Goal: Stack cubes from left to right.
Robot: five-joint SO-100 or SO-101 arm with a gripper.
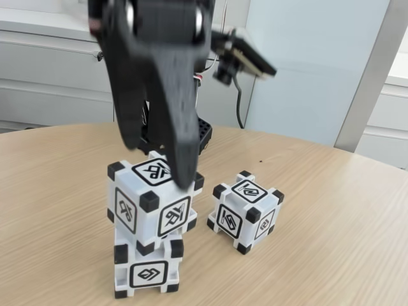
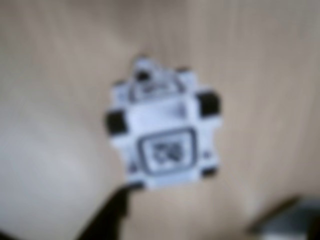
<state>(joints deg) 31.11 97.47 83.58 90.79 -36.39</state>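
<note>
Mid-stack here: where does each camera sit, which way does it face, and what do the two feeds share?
Fixed view: raised above the table, angled down, facing the arm's base across the table; shows the two-cube stack, top cube on bottom cube, the loose cube, and the blurred gripper above the stack.
Wrist view: on the arm, looking straight down at the stack; dark jaw parts at the lower edge.
Shared: the top cube and the table.
</note>
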